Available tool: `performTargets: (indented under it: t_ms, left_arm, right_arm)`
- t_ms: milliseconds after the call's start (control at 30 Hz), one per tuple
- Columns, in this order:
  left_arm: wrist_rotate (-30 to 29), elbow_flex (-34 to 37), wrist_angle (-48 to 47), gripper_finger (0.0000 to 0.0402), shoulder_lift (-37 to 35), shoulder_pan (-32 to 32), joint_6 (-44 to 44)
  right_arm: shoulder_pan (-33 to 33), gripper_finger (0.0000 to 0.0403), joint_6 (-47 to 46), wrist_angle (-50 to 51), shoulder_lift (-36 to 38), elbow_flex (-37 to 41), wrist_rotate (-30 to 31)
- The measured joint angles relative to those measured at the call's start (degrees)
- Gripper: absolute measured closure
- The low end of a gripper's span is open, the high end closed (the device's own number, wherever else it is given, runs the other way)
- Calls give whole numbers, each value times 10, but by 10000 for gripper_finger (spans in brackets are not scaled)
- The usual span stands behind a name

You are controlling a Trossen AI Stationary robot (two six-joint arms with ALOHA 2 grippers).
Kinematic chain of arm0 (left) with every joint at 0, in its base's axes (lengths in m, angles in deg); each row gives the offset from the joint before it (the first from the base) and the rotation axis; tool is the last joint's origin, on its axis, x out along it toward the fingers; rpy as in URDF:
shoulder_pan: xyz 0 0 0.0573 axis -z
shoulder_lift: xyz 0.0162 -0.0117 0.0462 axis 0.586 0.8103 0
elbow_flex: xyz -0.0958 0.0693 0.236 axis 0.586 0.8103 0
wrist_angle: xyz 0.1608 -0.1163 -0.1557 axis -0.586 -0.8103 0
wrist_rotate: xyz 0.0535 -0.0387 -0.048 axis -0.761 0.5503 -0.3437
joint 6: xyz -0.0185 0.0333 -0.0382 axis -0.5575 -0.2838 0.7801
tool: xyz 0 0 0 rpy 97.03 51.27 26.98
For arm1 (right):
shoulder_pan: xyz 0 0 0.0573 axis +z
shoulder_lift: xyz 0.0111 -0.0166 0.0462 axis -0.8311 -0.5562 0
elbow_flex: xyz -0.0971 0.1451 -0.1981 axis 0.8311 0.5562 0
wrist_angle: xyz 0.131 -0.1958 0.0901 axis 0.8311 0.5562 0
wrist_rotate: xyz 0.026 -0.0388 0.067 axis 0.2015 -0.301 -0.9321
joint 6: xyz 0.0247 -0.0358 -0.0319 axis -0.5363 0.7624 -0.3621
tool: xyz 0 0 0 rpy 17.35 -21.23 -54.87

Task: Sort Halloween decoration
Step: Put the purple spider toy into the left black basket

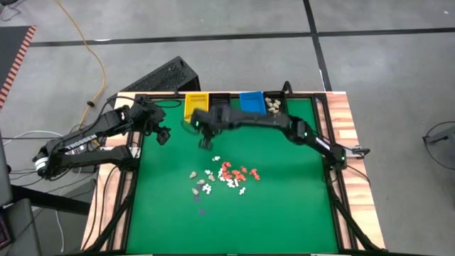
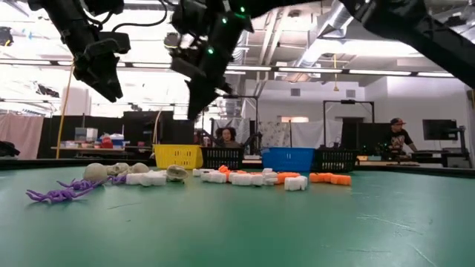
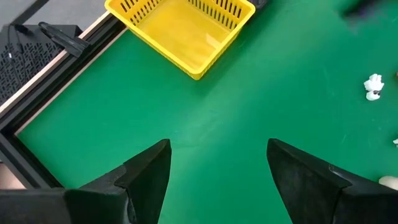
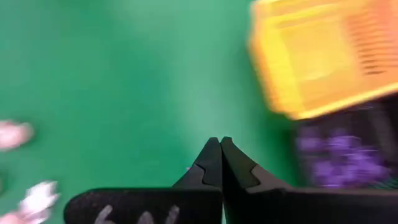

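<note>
Nearest piece: purple spidery decoration [image 2: 59, 194] lay closest to the low camera, at the near end of the scatter, on the same side as the yellow bin.
Landmark: we took the yellow bin [image 1: 195, 105] as our reference; it stood at the far edge of the green table [image 1: 284, 213], with a black bin [image 1: 220, 102] and then a blue bin [image 1: 251, 102] beside it.
Halloween decoration: the loose pieces [image 1: 226, 176], white, cream and orange-red, lay in a cluster well in front of the yellow bin, toward mid-table; some purple pieces [image 4: 339, 149] already sat in the black bin, and cream ones [image 1: 273, 107] beyond the blue bin.
Right gripper [image 1: 207, 139]: just in front of the yellow bin, raised off the mat, fingers pressed together with nothing between them.
Left gripper [image 1: 162, 135]: beside the yellow bin on its outer side, hovering, fingers spread wide and empty.
Step in hand: we judged the right arm to be between a drop and a fresh pick.
Next move: it would need to open, travel from the bins to the cluster, and descend on a single piece without disturbing its neighbours.
</note>
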Motion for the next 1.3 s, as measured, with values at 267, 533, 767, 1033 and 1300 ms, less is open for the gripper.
performTargets:
  t_ms: [267, 533, 767, 1033, 1300]
  left_arm:
    - [-1, 0, 0, 145, 0, 0, 6]
    - [-2, 0, 0, 145, 0, 0, 7]
    - [-2, 0, 0, 145, 0, 0, 7]
    - [-2, 0, 0, 145, 0, 0, 7]
    - [-1, 0, 0, 145, 0, 0, 7]
  right_arm:
    - [-98, 380, -19, -4, 7, 0, 15]
    - [-142, 246, -47, -8, 7, 0, -53]
    - [-129, 187, -48, -9, 7, 0, -172]
    - [-14, 205, -21, -31, 6, 0, -299]
    - [139, 212, 9, -84, 5, 0, -216]
